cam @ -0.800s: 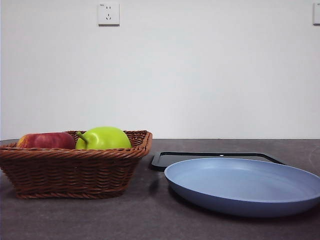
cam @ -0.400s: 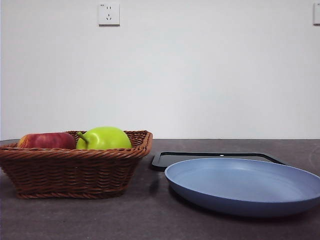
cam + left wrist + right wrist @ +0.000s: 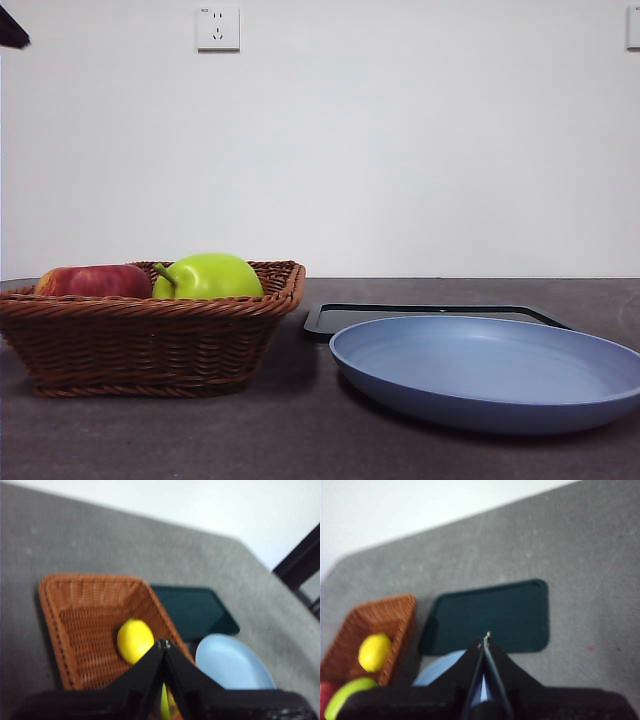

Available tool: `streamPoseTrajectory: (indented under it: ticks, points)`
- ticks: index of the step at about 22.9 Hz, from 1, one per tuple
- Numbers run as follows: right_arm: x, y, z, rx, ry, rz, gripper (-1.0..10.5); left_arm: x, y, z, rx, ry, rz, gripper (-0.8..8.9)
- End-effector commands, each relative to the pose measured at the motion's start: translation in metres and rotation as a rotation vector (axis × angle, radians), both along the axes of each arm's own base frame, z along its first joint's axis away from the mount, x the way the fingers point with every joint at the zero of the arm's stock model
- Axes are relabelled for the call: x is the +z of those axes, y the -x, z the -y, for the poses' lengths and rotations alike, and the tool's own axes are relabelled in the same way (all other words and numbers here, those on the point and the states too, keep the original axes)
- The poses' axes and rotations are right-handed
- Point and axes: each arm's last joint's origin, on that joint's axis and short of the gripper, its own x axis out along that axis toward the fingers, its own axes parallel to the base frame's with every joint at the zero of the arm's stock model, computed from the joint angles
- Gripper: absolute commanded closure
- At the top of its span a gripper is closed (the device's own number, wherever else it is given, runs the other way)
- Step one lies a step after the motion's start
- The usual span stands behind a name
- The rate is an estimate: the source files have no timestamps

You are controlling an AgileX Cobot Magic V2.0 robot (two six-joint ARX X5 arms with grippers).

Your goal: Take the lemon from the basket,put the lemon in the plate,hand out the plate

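**Pre-grasp: lemon not yet picked**

Near: round matte blue plate [image 3: 487, 368], empty, on grey bench [image 3: 300, 440]. Beside it woven wicker basket [image 3: 150, 335], holding red apple [image 3: 92, 281], green fruit [image 3: 208, 276], smooth yellow lemon [image 3: 134, 640]. Behind plate, flat black tray [image 3: 420, 316]. Left end effector [image 3: 163, 643] above basket, jaws pressed together; right end effector [image 3: 486, 637] likewise, over plate and tray. Next: spread left jaws, descend on lemon.

Red apple [image 3: 92, 281], green pear-like fruit [image 3: 208, 276], black tray [image 3: 420, 316].
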Motion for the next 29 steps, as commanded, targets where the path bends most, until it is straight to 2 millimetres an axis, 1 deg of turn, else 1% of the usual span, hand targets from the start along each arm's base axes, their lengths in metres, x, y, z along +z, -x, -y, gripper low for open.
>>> streamPoseTrajectory:
  ticks: [1,5,8,10,11,13,14,15,16,18,21,24,27,29]
  points:
    - [0.007,-0.008,-0.001,0.043,0.083,-0.045,9.4,0.013,-0.011,0.004,-0.08,-0.094,-0.007,8.07]
    - [0.003,-0.022,-0.003,0.127,0.12,-0.174,9.4,0.024,-0.023,0.011,-0.156,-0.149,-0.089,8.07]
    - [-0.01,-0.032,-0.005,0.194,0.104,-0.289,9.4,0.029,-0.028,0.019,-0.212,-0.166,-0.123,8.06]
    - [-0.02,-0.04,-0.005,0.201,0.105,-0.381,9.1,0.03,-0.029,0.024,-0.24,-0.167,-0.114,7.94]
    - [-0.025,-0.045,-0.006,0.205,0.105,-0.421,8.8,0.03,-0.029,0.026,-0.248,-0.168,-0.112,7.45]
    - [-0.033,-0.053,-0.006,0.207,0.102,-0.482,8.0,0.03,-0.028,0.028,-0.252,-0.166,-0.115,5.86]
    - [-0.037,-0.057,-0.006,0.209,0.1,-0.509,7.6,0.03,-0.028,0.029,-0.252,-0.17,-0.115,5.34]
    - [-0.041,-0.061,-0.007,0.211,0.099,-0.534,7.1,0.03,-0.028,0.03,-0.241,-0.174,-0.121,5.11]
    - [-0.045,-0.066,-0.008,0.216,0.103,-0.56,6.7,0.03,-0.028,0.031,-0.242,-0.169,-0.126,5.1]
    - [-0.055,-0.075,-0.011,0.234,0.108,-0.609,6.6,0.03,-0.028,0.032,-0.244,-0.159,-0.133,4.99]
    - [-0.075,-0.095,-0.018,0.258,0.113,-0.687,6.6,0.03,-0.027,0.035,-0.259,-0.16,-0.133,4.98]
    - [-0.101,-0.116,-0.026,0.283,0.121,-0.755,6.6,0.03,-0.027,0.036,-0.263,-0.16,-0.132,4.99]
    - [-0.128,-0.134,-0.032,0.297,0.123,-0.819,6.7,0.03,-0.027,0.036,-0.263,-0.16,-0.133,4.99]
    - [-0.144,-0.142,-0.037,0.314,0.123,-0.846,7.1,0.03,-0.027,0.036,-0.263,-0.161,-0.133,4.99]
